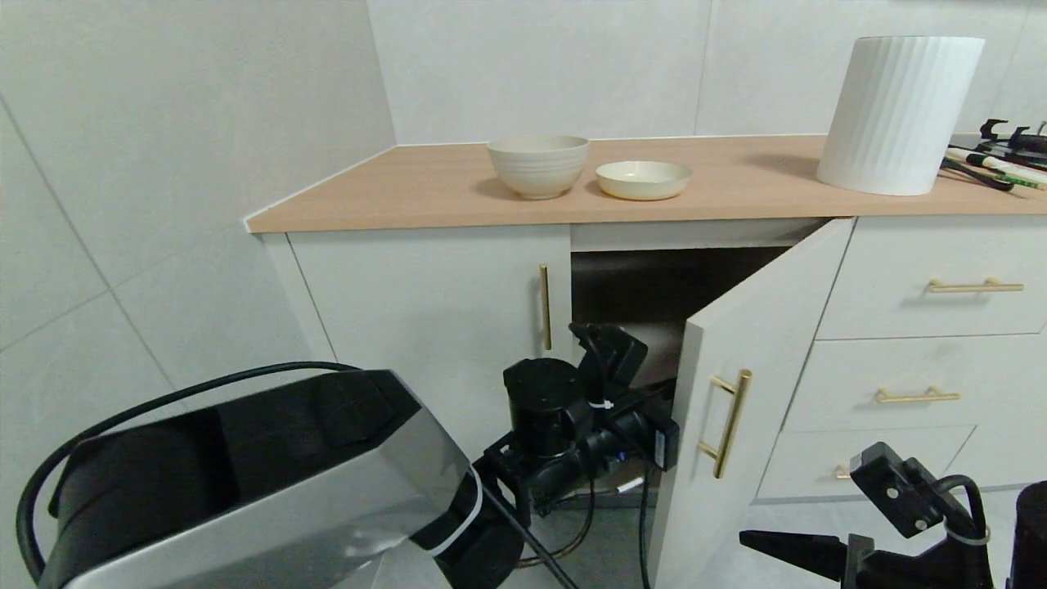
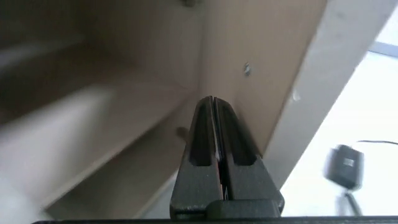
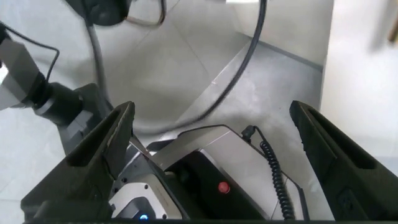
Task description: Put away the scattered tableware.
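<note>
Bowl on counter; left end effector well below.

Kitchen, home-style by looks. Wood counter runs into corner of tiled wall. White cupboards under it, one door open, drawers at right, brass handles. On counter toward left end: bowl, dish.
</note>
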